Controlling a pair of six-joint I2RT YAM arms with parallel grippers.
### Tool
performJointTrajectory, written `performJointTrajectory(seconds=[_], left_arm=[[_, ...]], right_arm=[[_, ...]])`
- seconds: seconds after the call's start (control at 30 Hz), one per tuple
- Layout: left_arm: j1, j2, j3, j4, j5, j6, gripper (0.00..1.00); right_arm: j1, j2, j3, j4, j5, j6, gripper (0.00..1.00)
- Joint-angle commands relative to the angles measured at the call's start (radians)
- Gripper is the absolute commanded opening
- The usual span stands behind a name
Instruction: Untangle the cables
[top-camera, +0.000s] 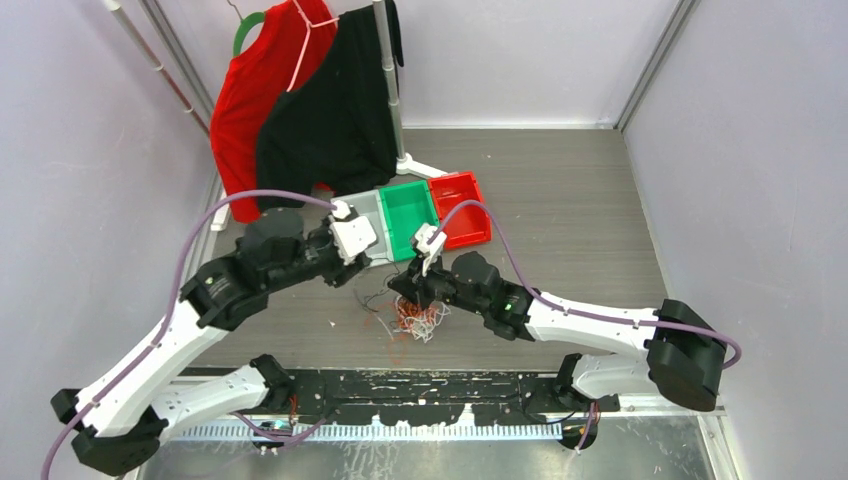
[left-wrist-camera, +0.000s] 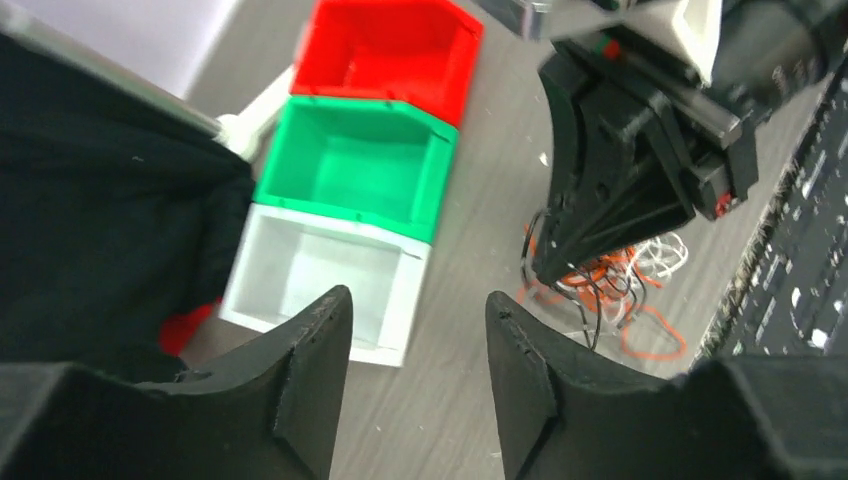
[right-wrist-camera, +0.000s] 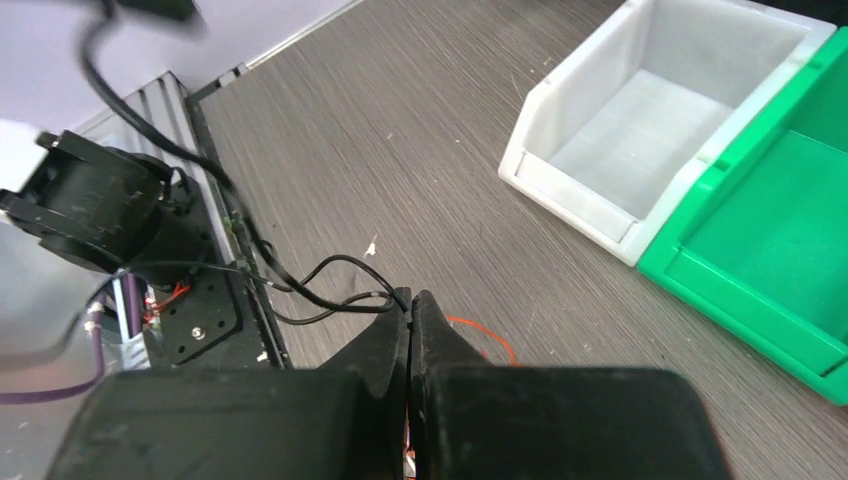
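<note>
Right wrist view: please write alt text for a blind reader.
The right end effector is shut on a thin black cable that loops left over the grey table. An orange cable lies beside it; a white bin and a green bin touch at upper right.

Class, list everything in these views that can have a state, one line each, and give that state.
left gripper, open, holding nothing
right gripper, shut on a black cable
cables, tangled in one snarl
white bin, empty
green bin, empty
red bin, empty
red shirt, hanging
black shirt, hanging
</note>
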Motion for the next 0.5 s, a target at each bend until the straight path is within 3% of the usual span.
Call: performJointTrajectory(seconds=[0.0,0.17,0.47], left_arm=[[-0.003,0.045,0.010,-0.038,0.112,-0.056,0.59],[-0.003,0.086,0.045,-0.153,0.349,-0.089,0.71],[-0.002,0.117,0.017,-0.143,0.337,-0.059,0.68]], right_arm=[[-0.001,-0.042,0.063,0.044,-0.053,0.030,0.01],[0.000,-0.052,0.078,0.031,-0.068,0.030,0.01],[0.001,-0.040,0.104,0.060,-0.180,0.085,0.01]])
